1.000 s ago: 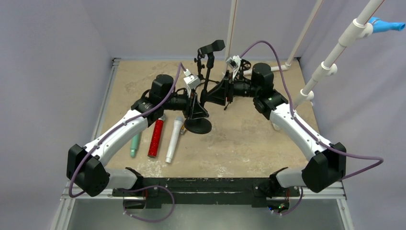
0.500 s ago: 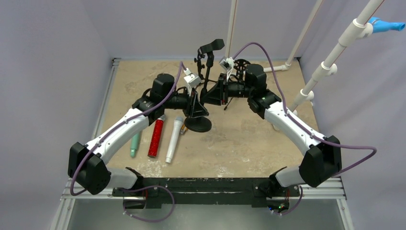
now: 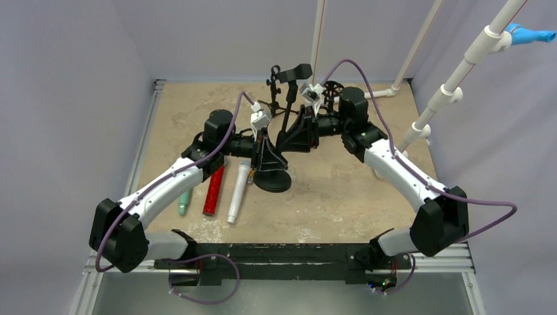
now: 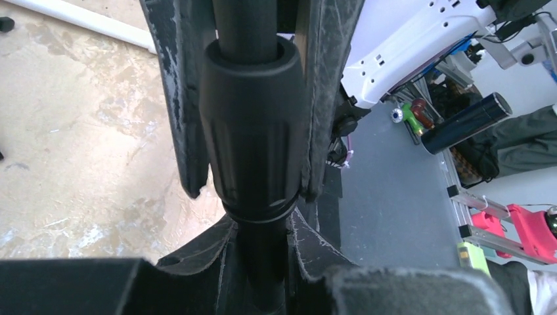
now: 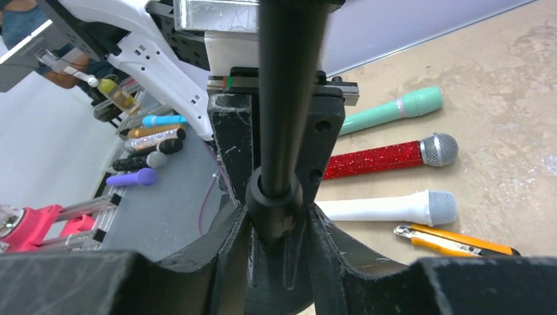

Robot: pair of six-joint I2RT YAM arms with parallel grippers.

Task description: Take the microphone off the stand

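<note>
The black microphone stand [image 3: 286,111] rises tilted from its round base [image 3: 272,180] at mid table. A short black clip [image 3: 301,71] sits at its top; I cannot tell whether it holds anything. My left gripper [image 3: 268,153] is shut on the stand's lower pole [image 4: 259,256], just under the thick collar [image 4: 253,125]. My right gripper [image 3: 292,134] is partly open around the pole a little higher, at a collar [image 5: 276,216]. Three microphones lie on the table left of the base: teal [image 3: 186,199], red glitter [image 3: 214,187] and white [image 3: 238,191].
An orange utility knife [image 5: 453,241] lies beside the white microphone [image 5: 394,207]. White pipes [image 3: 423,121] stand at the right edge and a thin pole [image 3: 318,39] at the back. Walls close in the table's left and rear.
My right gripper stayed at the pole and closed a little. The left arm drew back a little. The stand's top swung to the right and its base shifted slightly nearer.
</note>
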